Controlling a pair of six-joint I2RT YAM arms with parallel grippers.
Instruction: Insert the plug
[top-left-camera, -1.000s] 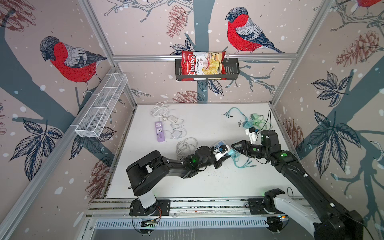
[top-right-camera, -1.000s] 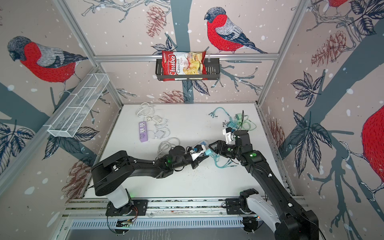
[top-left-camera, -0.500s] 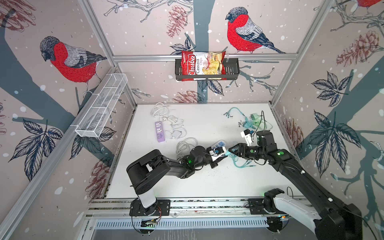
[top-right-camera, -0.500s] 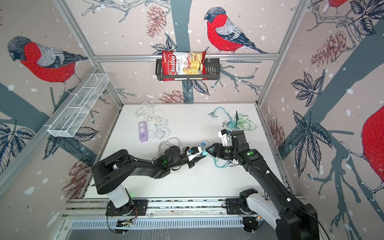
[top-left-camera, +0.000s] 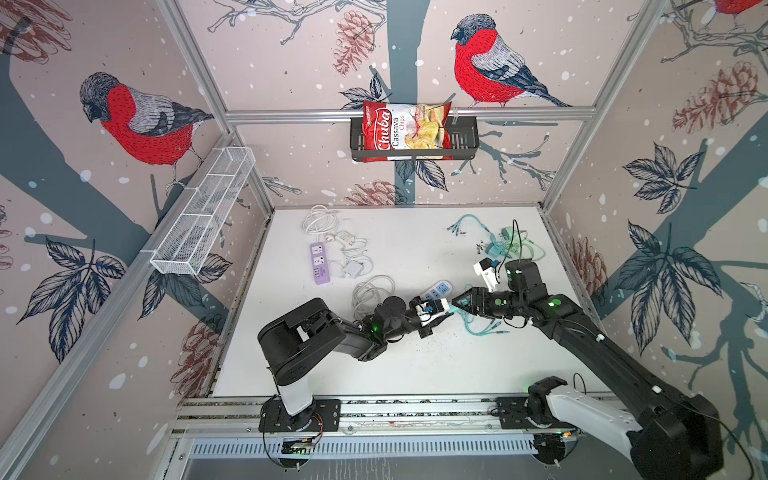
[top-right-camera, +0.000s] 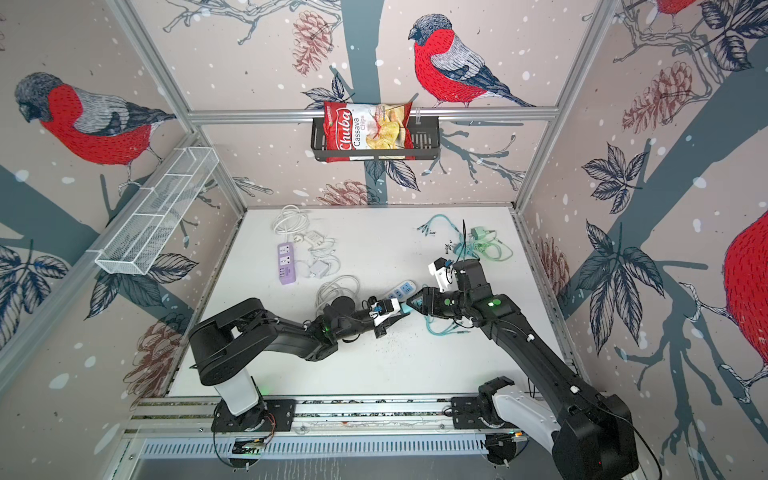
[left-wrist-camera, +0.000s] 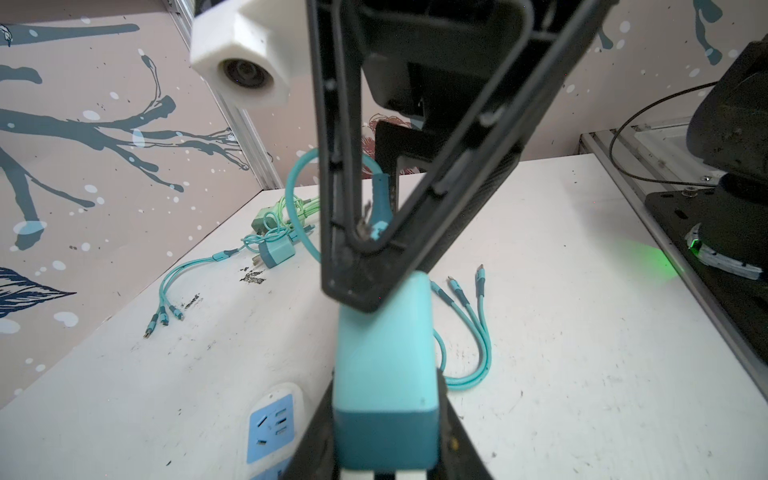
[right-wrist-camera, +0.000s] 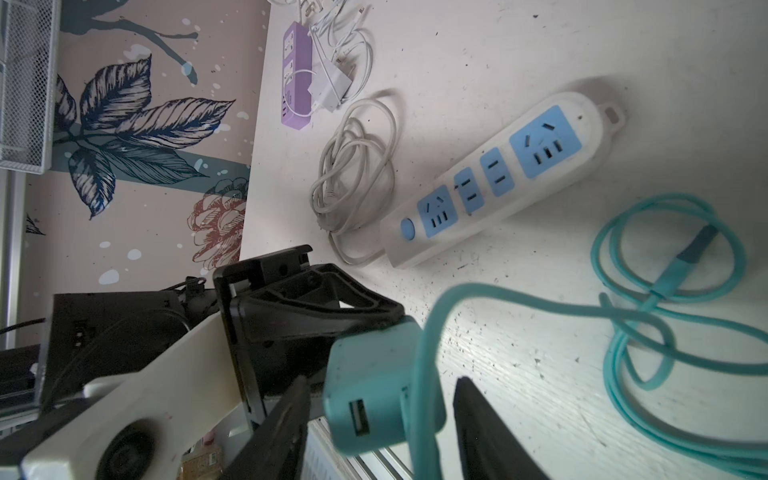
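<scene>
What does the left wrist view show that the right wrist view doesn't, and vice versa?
Left wrist only: a second teal charger by the wall. Right wrist only: the purple power strip, the coiled white cord, the adapter's free USB port. Both: the teal adapter in the left gripper, the blue-white power strip, the teal cable.
</scene>
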